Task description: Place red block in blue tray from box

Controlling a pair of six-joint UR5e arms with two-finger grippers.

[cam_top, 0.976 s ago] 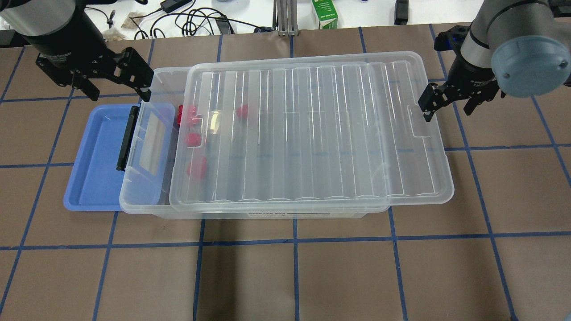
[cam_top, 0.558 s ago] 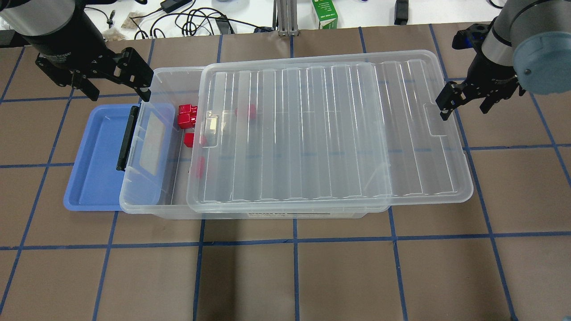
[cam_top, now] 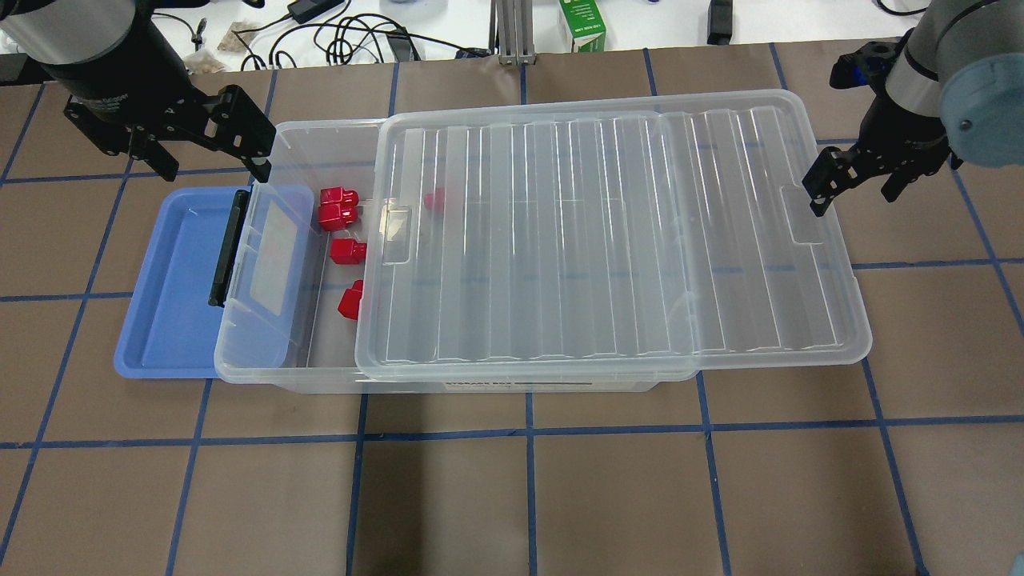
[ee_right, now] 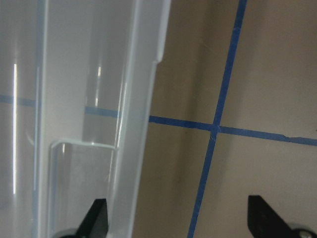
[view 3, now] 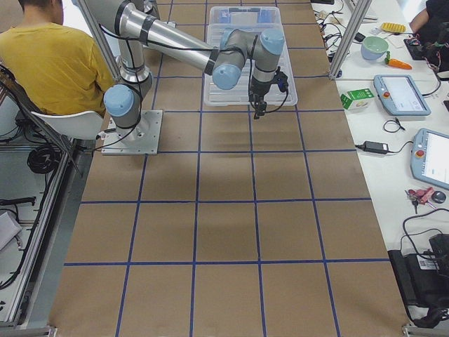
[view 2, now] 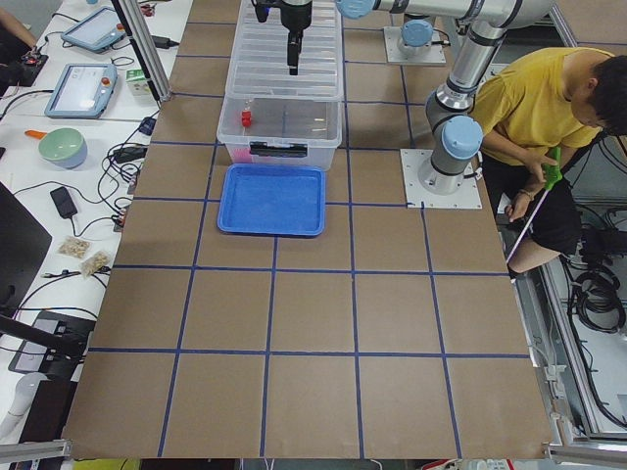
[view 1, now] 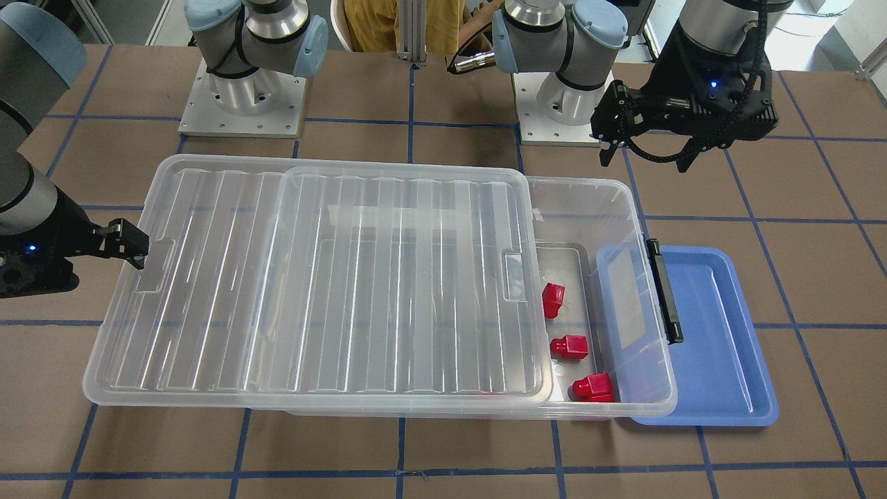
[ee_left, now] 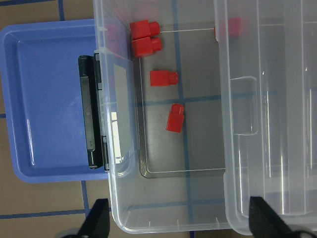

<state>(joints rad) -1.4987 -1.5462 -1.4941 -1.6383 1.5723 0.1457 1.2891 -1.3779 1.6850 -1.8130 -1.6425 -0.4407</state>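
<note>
The box [cam_top: 320,130] lies across the table with its ribbed lid [cam_top: 608,232] slid to the right, so the left end is uncovered. Four red blocks [cam_top: 348,250] lie in the uncovered part, also in the left wrist view [ee_left: 163,78]; another shows through the lid [cam_top: 434,200]. The blue tray [cam_top: 172,280] sits partly under the box's left end, by the black latch [cam_top: 226,248]. My left gripper [cam_top: 214,170] is open and empty above the box's far left corner. My right gripper [cam_top: 852,200] is open, astride the lid's right rim [ee_right: 143,99].
A green carton [cam_top: 582,24] and cables lie on the white bench beyond the table. Both arm bases [view 1: 242,104] stand on the robot's side. A person in a yellow shirt [view 2: 529,108] sits beside the bases. Brown table with blue tape lines surrounds the box.
The lid has slid to the right along with my right gripper, uncovering more red blocks at the box's left end. The left arm has not moved.
</note>
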